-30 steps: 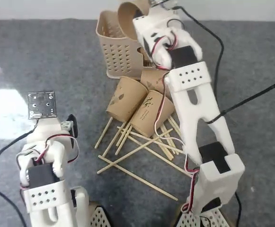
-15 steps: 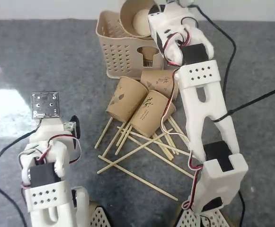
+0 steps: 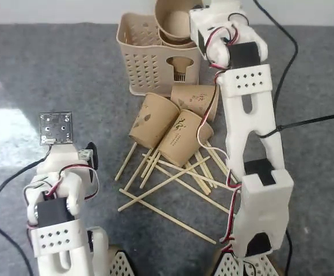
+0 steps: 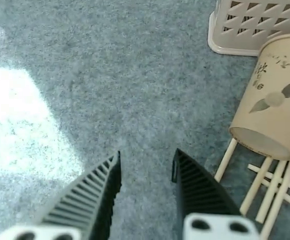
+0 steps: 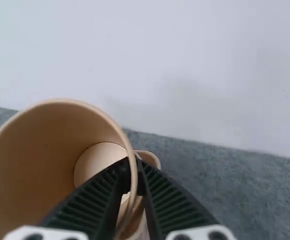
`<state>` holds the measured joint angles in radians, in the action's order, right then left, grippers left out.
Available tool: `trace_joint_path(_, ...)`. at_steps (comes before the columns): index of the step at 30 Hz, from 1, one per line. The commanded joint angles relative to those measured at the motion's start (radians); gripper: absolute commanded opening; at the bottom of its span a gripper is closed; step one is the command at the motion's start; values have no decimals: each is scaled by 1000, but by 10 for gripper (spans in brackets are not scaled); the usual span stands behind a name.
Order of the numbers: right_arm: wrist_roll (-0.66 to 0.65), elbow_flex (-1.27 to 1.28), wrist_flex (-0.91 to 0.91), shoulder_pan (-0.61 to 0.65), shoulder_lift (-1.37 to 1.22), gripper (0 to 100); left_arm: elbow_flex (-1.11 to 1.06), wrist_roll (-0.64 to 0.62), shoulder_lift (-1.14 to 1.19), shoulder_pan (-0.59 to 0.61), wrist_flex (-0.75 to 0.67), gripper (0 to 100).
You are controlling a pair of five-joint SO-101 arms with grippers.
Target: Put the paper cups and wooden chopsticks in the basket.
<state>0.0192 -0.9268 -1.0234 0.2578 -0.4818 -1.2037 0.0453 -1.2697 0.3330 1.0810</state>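
My right gripper (image 5: 133,169) is shut on the rim of a brown paper cup (image 5: 45,160), one finger inside and one outside. In the high view this cup (image 3: 175,17) hangs mouth up over the far right part of the beige basket (image 3: 149,63), under the right gripper (image 3: 194,30). Three more paper cups lie on their sides in front of the basket (image 3: 153,119) (image 3: 184,138) (image 3: 196,100). Wooden chopsticks (image 3: 167,184) are scattered below them. My left gripper (image 4: 145,165) is open over bare carpet, left of a lying cup (image 4: 272,115); in the high view the left gripper (image 3: 88,156) sits at the near left.
Grey carpet covers the table (image 3: 52,69), with a bright patch of light (image 3: 6,132) at the left. Black cables (image 3: 304,121) run along the right side. A pale wall (image 5: 184,60) stands behind the basket. Open carpet lies left of the basket.
My right arm has carried the held cup to the right and farther back over the basket, turning its mouth upward. The left arm has stayed put.
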Motion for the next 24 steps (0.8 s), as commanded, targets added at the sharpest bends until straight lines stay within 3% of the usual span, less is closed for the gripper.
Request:
trace_joint_path(1, 20, -115, -53, -27, -2, 7, 12, -11, -23, -6, -15, 160)
trace_joint_path(6, 18, -166, -90, -33, -35, 17, 12, -11, -23, -6, -15, 160)
trace_joint_path(13, 15, -172, -124, -27, -44, 270, -5, -9, -23, -8, -34, 160)
trace_joint_path(19, 15, -244, -229, -25, 28, 213, -18, -9, -23, -8, -51, 160)
trace_joint_path(24, 17, -324, -535, 2, 117, 187, -18, -9, -23, -8, -49, 160)
